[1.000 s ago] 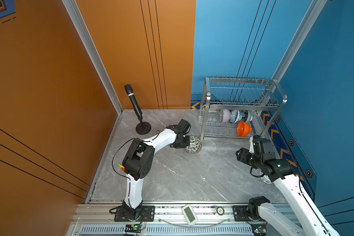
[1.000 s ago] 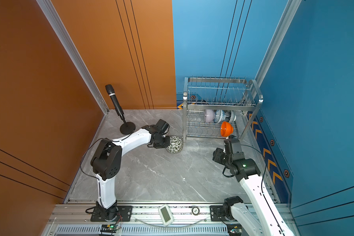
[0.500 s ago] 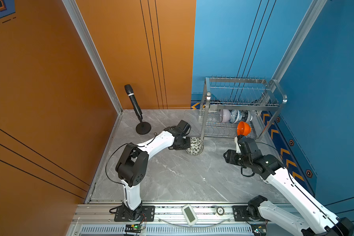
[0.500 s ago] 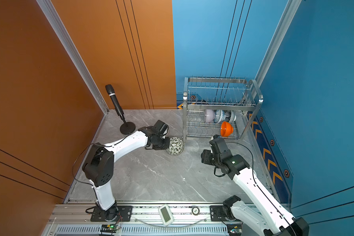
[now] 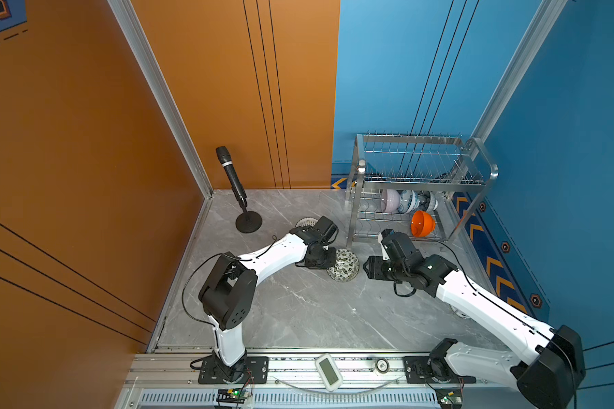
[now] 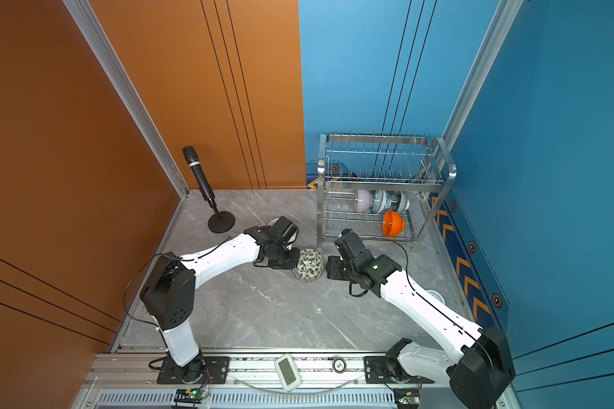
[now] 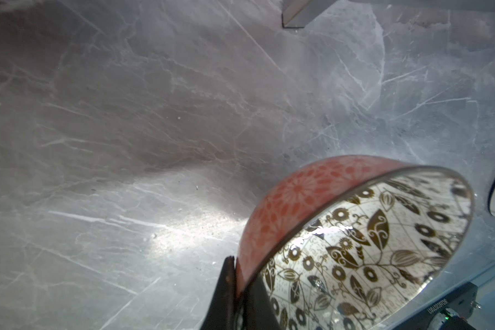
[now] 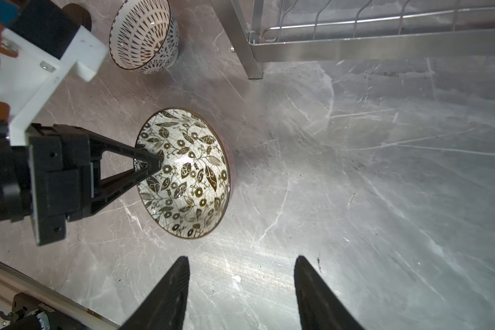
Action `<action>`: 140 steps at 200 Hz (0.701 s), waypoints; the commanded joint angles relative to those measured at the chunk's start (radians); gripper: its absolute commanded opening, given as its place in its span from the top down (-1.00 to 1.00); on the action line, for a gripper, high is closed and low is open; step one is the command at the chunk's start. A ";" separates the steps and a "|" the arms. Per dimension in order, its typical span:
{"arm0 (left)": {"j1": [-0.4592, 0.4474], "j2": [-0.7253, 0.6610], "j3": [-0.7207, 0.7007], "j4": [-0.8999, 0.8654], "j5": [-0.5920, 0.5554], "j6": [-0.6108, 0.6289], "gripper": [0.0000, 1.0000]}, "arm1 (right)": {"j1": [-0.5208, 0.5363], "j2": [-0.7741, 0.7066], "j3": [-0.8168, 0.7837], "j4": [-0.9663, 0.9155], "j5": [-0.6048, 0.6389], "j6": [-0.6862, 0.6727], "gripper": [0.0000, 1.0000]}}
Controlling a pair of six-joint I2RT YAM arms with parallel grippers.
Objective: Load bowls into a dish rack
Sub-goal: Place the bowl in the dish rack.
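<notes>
Before the dish rack's (image 5: 422, 183) front left leg, low over the marble table (image 5: 298, 311), the leaf-patterned bowl (image 8: 183, 174) is tilted, its rim pinched by the left gripper (image 8: 153, 164). The right gripper (image 8: 240, 260) faces it, jaws apart and empty, just short of its far rim.

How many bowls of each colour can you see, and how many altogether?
Plain orange bowl: 1
Plain pale lilac bowl: 1
Blue-and-white floral bowl: 1
Dark blue bowl: 1
Black-and-white leaf-patterned bowl: 1
White lattice-patterned bowl: 1
Total: 6
</notes>
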 commanded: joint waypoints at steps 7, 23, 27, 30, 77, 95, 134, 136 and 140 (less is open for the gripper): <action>-0.027 -0.061 -0.005 -0.001 0.034 -0.002 1.00 | 0.011 0.034 0.036 0.012 0.030 0.007 -0.17; -0.034 -0.063 0.000 0.000 0.048 -0.004 1.00 | 0.013 0.052 0.039 0.007 0.031 -0.002 -0.17; -0.037 -0.064 0.002 0.000 0.054 -0.003 1.00 | 0.013 0.057 0.039 0.005 0.031 -0.005 -0.16; -0.039 -0.063 0.003 -0.001 0.057 -0.003 1.00 | 0.013 0.059 0.039 0.005 0.032 -0.006 -0.16; -0.061 -0.071 0.015 -0.013 0.074 0.017 1.00 | 0.013 0.080 0.034 0.001 0.039 -0.013 -0.03; -0.069 -0.077 0.016 -0.013 0.085 0.024 1.00 | 0.012 0.097 0.034 0.000 0.044 -0.015 0.08; -0.072 -0.082 0.025 -0.029 0.108 0.048 1.00 | 0.012 0.136 0.036 -0.001 0.049 -0.015 0.37; -0.071 -0.082 0.025 -0.030 0.109 0.050 1.00 | 0.012 0.138 0.037 -0.001 0.048 -0.015 0.37; -0.072 -0.082 0.026 -0.030 0.111 0.053 1.00 | 0.013 0.142 0.038 -0.001 0.049 -0.014 0.37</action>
